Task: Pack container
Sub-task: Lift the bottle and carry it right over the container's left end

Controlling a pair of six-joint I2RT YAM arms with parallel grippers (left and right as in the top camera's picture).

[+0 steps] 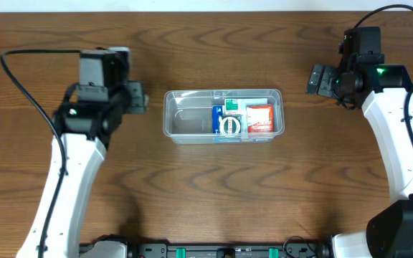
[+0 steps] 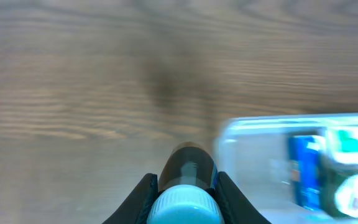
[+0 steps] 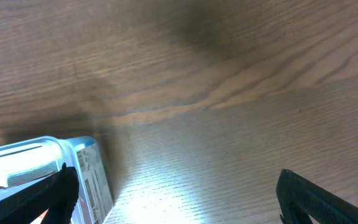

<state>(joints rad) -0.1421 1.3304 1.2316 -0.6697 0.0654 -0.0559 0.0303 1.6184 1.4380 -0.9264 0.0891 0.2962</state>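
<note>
The clear plastic container (image 1: 181, 125) lies in the middle of the table. Its right half holds a blue box, a green and white box, a red and white box and a round white cap. My left gripper (image 1: 136, 98) is just left of the container and is shut on a dark bottle with a light blue cap (image 2: 185, 190). The container shows in the left wrist view (image 2: 253, 149) ahead and to the right of the bottle. My right gripper (image 1: 321, 79) is open and empty, right of the container, whose corner shows in the right wrist view (image 3: 86, 168).
The table is dark brown wood (image 1: 214, 50). Black cables run from both arms near the left and right edges. The arm bases stand at the front edge.
</note>
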